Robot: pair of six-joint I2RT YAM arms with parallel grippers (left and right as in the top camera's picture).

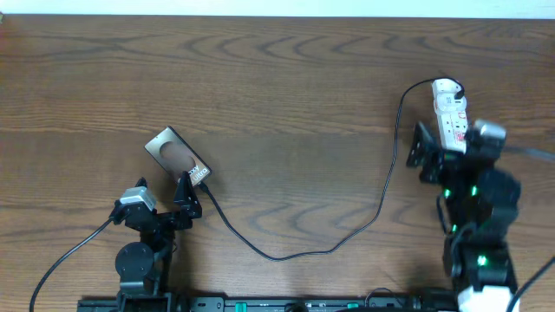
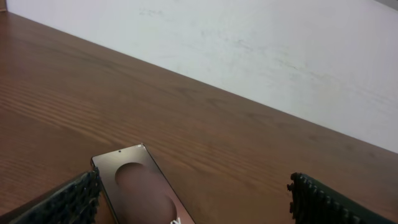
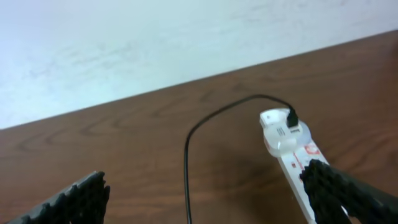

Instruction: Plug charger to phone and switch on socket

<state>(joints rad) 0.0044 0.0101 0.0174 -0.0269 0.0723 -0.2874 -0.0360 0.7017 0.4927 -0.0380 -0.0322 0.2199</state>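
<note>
- The left tool (image 1: pixel 165 192) is released, its two black fingers (image 2: pixel 65 202) spread wide and well above the bench (image 1: pixel 277 87) at the front left.
- Beyond those fingers lies the phone (image 1: pixel 178 159), flat on the wood and set at an angle. From the left wrist view, its dark face with the brown oval (image 2: pixel 143 190) lies just beside the left-hand finger and well apart from the other.
- The right tool (image 1: pixel 451 152) is also released, jaws wide, at the far right of the bench.
- The near end of the socket (image 1: pixel 449 113), a white power strip, lies between its fingers. In the right wrist view the right-hand finger (image 3: pixel 348 193) overlaps the strip (image 3: pixel 292 146).
- The charger (image 1: pixel 381 199) is plugged into the socket's rounded far end. Its thin black cable (image 3: pixel 186 155) loops out, sweeps down across the bench and runs to the phone's near end.
- I cannot tell whether the tip is seated in the phone.
</note>
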